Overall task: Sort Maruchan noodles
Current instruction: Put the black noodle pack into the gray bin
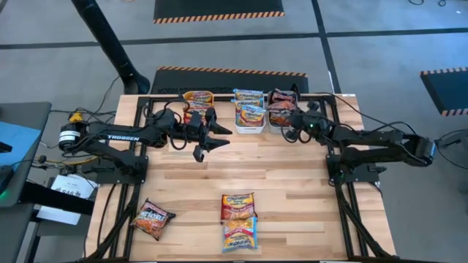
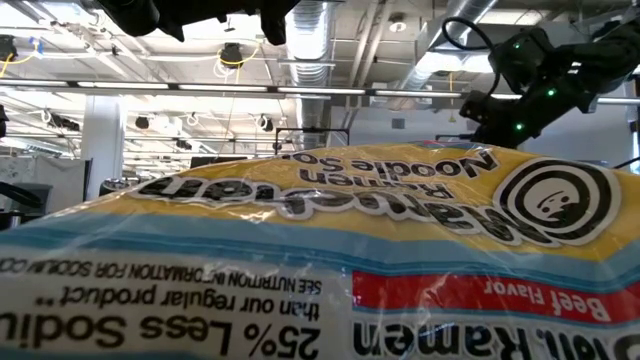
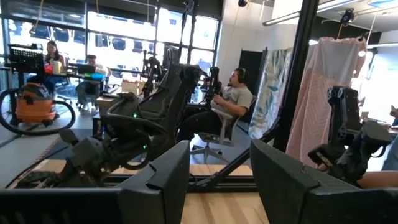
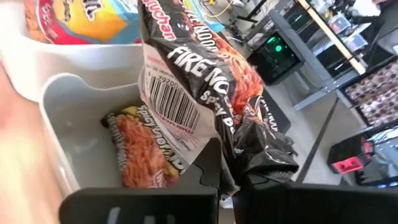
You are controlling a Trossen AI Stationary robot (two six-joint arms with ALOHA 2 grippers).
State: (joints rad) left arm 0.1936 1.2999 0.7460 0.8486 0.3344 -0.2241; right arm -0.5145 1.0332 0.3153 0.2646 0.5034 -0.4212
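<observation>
a grey floor [image 1: 380,66] with black-and-orange hazard-striped mats [image 1: 218,9] surrounds the wooden table [image 1: 292,183]. large windows [image 3: 124,31] brighten the room, where people sit in office chairs [image 3: 217,134] beneath exposed ceiling ducts [image 2: 310,30].

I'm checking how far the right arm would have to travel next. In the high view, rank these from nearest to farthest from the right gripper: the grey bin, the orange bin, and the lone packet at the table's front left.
From the right gripper, in the high view:
1. Grey bin, at the back right, right under the gripper.
2. Orange bin, at the back left, across the row of bins.
3. Lone packet, at the front left corner, clearly the farthest.
</observation>
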